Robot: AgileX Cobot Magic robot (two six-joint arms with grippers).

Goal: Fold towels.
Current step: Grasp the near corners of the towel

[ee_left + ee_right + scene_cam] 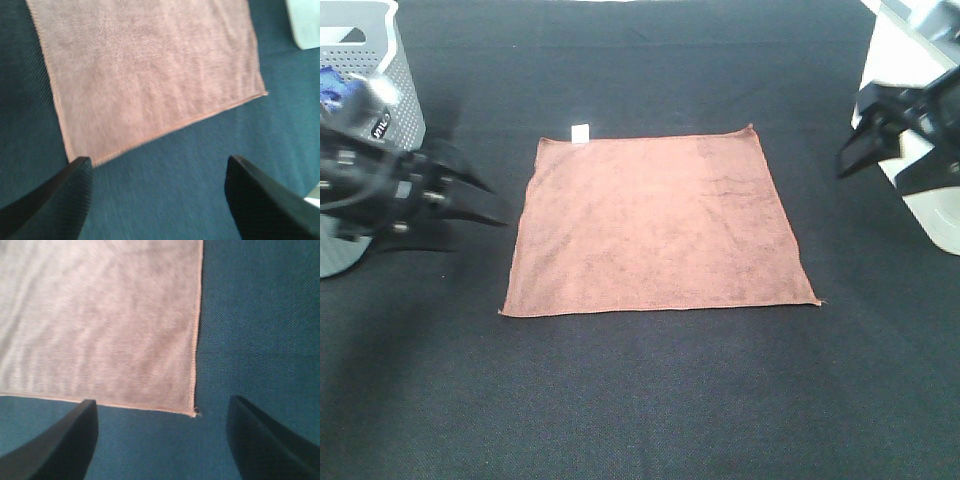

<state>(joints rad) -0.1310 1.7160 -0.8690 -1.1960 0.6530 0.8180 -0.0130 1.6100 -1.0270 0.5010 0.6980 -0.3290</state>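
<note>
the towel (658,225) looked light and limp, best pinched at its near corners; left pincer (158,160) and right pincer (162,400) hung released.

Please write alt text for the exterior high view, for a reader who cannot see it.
A brown towel lies flat and unfolded on a dark table. The open left gripper and right gripper flank it, neither touching it.
</note>
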